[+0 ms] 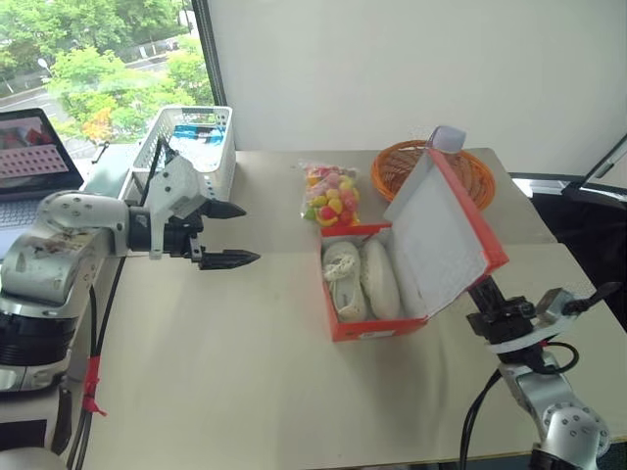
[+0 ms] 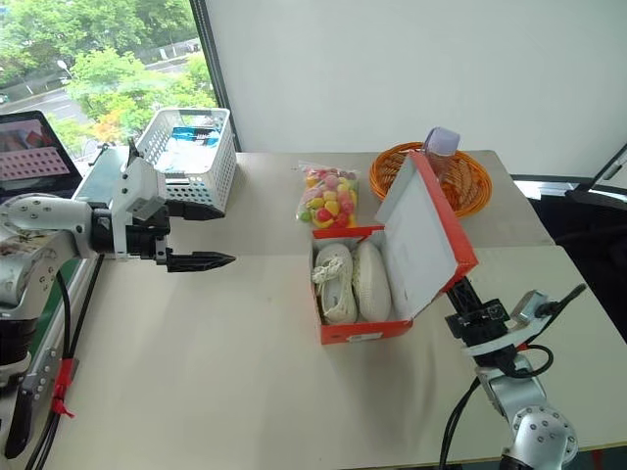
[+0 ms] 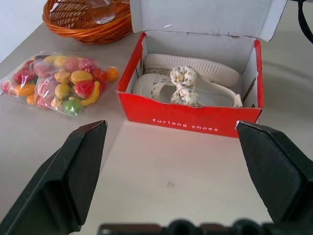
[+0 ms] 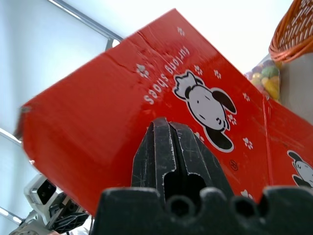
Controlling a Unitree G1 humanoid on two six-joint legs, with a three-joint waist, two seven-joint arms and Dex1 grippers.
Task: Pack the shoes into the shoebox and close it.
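Left eye view is showing a pale table point(image 1: 245, 382) standing against a white wall, with a window point(image 1: 98, 59) at the left giving onto green trees and a laptop point(image 1: 34, 152) sitting beside it. A white basket point(image 1: 191, 147), a bag of sweets point(image 1: 331, 194) and an orange tray point(image 1: 407, 166) are lying along the far side. The box point(image 1: 377, 328) is sitting right of centre with both shoes point(image 1: 361, 279) lying inside it side by side, and its lid point(image 1: 446, 235) is standing tilted over them. The right gripper point(image 4: 168, 147), fingers pressed together, is pushing against the lid's red printed outside from below and to the right; the lid is hiding its tips in the head views. The left gripper point(image 1: 230, 235) is hovering well to the left of the box, fingers spread wide and pointing toward it, holding nothing. A clear object is sitting in the tray, too cut off to identify.
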